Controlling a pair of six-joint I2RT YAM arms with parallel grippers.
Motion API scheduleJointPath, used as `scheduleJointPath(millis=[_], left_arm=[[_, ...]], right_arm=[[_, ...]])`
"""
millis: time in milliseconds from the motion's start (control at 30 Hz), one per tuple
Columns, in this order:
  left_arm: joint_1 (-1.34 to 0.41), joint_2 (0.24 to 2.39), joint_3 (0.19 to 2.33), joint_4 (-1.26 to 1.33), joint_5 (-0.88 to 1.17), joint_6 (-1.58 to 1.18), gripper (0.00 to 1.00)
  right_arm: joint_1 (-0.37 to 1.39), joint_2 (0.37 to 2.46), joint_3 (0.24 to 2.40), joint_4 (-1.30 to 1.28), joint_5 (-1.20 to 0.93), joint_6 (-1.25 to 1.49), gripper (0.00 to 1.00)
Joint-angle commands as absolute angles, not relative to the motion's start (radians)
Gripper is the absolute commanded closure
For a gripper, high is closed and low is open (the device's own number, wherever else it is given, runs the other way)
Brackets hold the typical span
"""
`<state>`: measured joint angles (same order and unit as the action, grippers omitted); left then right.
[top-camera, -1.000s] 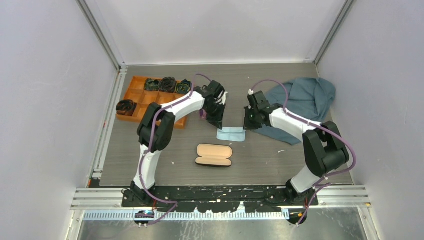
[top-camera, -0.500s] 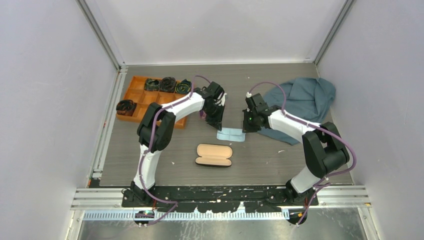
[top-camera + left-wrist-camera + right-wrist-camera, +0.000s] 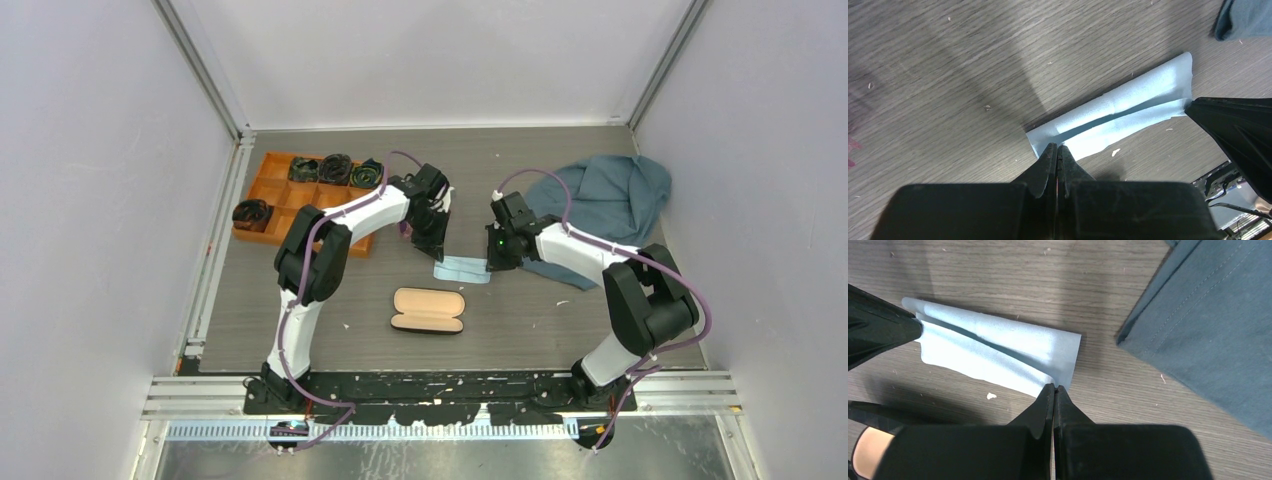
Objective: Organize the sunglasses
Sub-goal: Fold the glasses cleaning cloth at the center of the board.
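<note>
Left gripper (image 3: 1057, 150) has its fingers pressed together, pinching one end of the small light-blue folded cloth (image 3: 462, 268). Right gripper (image 3: 1054, 388) is closed the same way on the opposite end, so the cloth lies stretched left to right between them on the grey wood-grain table (image 3: 520, 320). The purple-pink sunglasses (image 3: 851, 146) show only partly, at the left edge of the left wrist view and beside the left arm in the top external view, on the table near the left gripper. Too little shows to tell their long axis or heading. The open black oblong case with tan lining (image 3: 428, 310) lies nearer the bases, lengthwise left to right. The orange compartment tray (image 3: 268, 172) is far left, and the slate-blue fabric (image 3: 610, 195) is far right.
</note>
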<state>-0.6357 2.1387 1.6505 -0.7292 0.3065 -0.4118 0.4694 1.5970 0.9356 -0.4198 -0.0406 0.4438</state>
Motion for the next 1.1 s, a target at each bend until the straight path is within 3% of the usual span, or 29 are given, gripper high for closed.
scheduleJointPath(millis=[0, 500, 567, 700, 800, 933, 1067], left_arm=[[-0.641, 2.085, 1.646, -0.709, 0.296, -0.413, 1.0], [-0.649, 2.075, 1.633, -0.718, 0.283, -0.413, 0.99], [-0.652, 2.068, 1.634, -0.729, 0.28, -0.413, 0.91], [-0.66, 2.037, 1.621, -0.741, 0.259, -0.418, 0.71], [-0.661, 2.012, 1.621, -0.756, 0.227, -0.42, 0.58], [-0.661, 1.983, 1.627, -0.764, 0.213, -0.42, 0.59], [-0.662, 1.967, 1.627, -0.751, 0.225, -0.432, 0.66]], right_arm=[[0.475, 1.565, 0.926, -0.413, -0.048, 0.44, 0.99], [0.478, 1.568, 0.923, -0.411, -0.046, 0.445, 1.0], [0.478, 1.565, 0.924, -0.413, -0.049, 0.447, 0.99], [0.481, 1.555, 0.921, -0.421, -0.051, 0.448, 0.88], [0.482, 1.548, 0.918, -0.429, -0.053, 0.449, 0.68], [0.482, 1.525, 0.922, -0.444, -0.044, 0.444, 0.61], [0.482, 1.499, 0.929, -0.437, -0.023, 0.45, 0.62]])
